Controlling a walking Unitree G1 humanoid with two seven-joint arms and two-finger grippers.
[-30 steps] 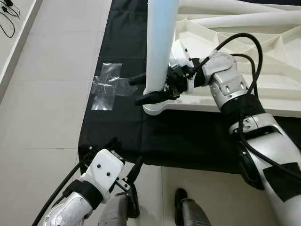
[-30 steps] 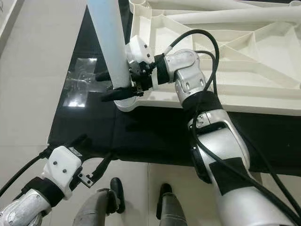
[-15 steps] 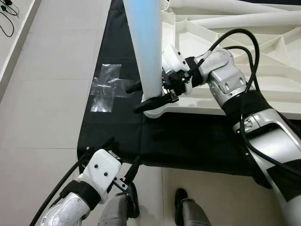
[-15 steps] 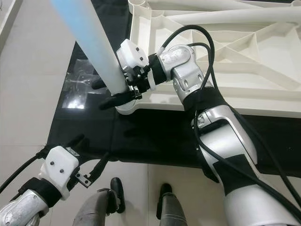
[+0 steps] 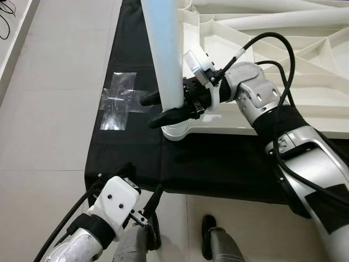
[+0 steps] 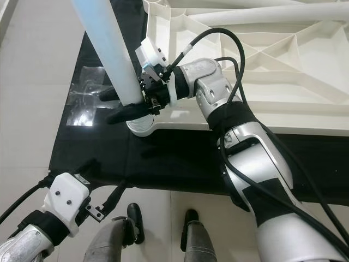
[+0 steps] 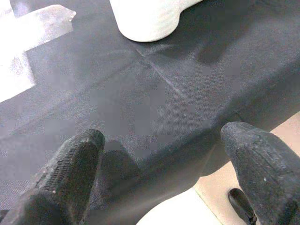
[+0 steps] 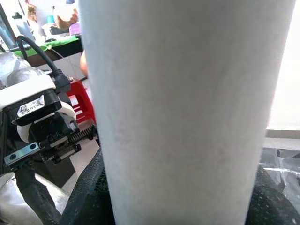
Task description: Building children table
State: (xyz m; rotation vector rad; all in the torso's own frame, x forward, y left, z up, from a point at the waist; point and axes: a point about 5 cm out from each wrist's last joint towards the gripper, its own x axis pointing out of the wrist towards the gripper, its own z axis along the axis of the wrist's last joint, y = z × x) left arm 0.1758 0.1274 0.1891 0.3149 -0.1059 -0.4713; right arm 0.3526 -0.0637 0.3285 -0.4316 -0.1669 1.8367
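**Leg going into the corner socket, table far from finished**

The right gripper (image 5: 163, 108) is clamping a white table leg (image 5: 163, 52) between its two black fingers, one finger on each side of the tube, just above the round corner socket (image 5: 175, 130) of the upturned white tabletop (image 5: 262, 33). The leg is leaning a little away from upright, its foot meeting the socket at the corner that is overhanging the black mat (image 5: 218, 161). In the right wrist view the tube (image 8: 183, 112) is sitting squarely between the finger pads.

The left gripper (image 7: 159, 154) is hanging low near the mat's front edge, its fingers spread wide and holding nothing (it is taking no part in the work here).

Judging by the frames, the build is in an early stage: this one leg is being seated and does not look fully home, since it is tilting. Other white legs (image 5: 272, 6) are lying loose across the ribbed underside of the tabletop, so several are waiting to be fitted, and the table will then need turning over. A patch of clear tape (image 5: 117, 101) is stuck on the mat near its left edge.
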